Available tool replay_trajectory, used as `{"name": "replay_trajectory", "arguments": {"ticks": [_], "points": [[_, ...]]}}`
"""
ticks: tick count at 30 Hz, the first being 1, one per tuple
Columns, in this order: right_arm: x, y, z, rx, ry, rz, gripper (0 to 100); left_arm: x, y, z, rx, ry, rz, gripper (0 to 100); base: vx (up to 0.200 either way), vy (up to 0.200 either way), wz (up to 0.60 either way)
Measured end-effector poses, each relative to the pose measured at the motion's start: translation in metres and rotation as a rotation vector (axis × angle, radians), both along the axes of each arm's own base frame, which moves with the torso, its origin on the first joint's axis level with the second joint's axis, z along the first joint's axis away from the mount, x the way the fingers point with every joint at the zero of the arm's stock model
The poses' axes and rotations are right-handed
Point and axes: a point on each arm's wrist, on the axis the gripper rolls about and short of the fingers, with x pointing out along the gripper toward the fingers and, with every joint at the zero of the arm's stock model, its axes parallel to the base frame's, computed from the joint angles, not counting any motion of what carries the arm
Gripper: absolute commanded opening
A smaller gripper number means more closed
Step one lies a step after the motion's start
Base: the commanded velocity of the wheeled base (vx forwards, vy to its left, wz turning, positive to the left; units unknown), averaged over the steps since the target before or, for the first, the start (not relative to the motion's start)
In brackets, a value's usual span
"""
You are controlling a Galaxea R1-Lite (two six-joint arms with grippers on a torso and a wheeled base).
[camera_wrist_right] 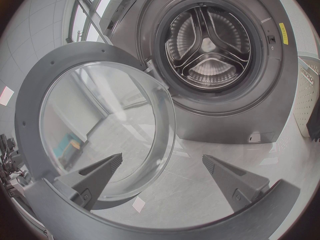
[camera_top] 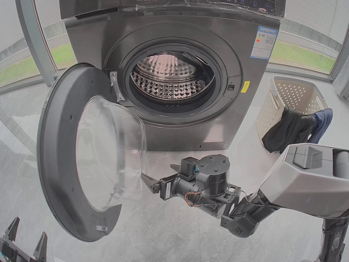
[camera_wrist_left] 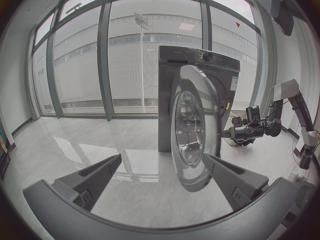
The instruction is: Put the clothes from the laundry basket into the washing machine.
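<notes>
The grey washing machine [camera_top: 171, 26] has its round door [camera_top: 58, 146] swung wide to the left, and the steel drum [camera_top: 169, 77] holds no clothes. To the machine's right stands the beige laundry basket [camera_top: 291, 91], with a dark garment [camera_top: 291, 128] and a blue garment [camera_top: 321, 122] draped over its front rim. My right gripper [camera_top: 147, 181] is low in front of the machine, beside the door's glass bowl [camera_top: 109, 150]; it is open [camera_wrist_right: 161, 157] and holds nothing. My left gripper [camera_top: 27, 233] sits at the lower left, open [camera_wrist_left: 160, 157] and holding nothing.
The open door [camera_wrist_right: 33, 94] juts out over the floor to the left of the drum [camera_wrist_right: 208, 47]. Glossy grey floor tiles [camera_top: 174, 230] spread in front of the machine. Tall windows and their frames [camera_top: 34, 33] stand behind it. The basket [camera_wrist_right: 305, 97] stands a little apart from the machine's right side.
</notes>
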Motion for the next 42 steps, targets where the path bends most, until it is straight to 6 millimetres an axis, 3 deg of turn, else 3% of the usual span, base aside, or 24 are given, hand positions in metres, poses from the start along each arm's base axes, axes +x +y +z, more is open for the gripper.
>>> {"name": "replay_trajectory", "arguments": {"ticks": [16,29,42], "points": [[0.021,0.021,0.008,0.051,-0.044,-0.006,100,0.000,0.000,0.000,0.001,0.001,0.000,100,0.000,0.000,0.00],[0.028,0.061,0.001,0.112,-0.098,-0.031,100,0.000,0.000,0.000,-0.001,0.001,0.000,100,0.000,0.000,0.00],[0.035,0.071,-0.002,0.126,-0.107,-0.035,100,0.000,0.000,0.000,-0.001,0.001,0.000,100,0.000,0.000,0.00]]}}
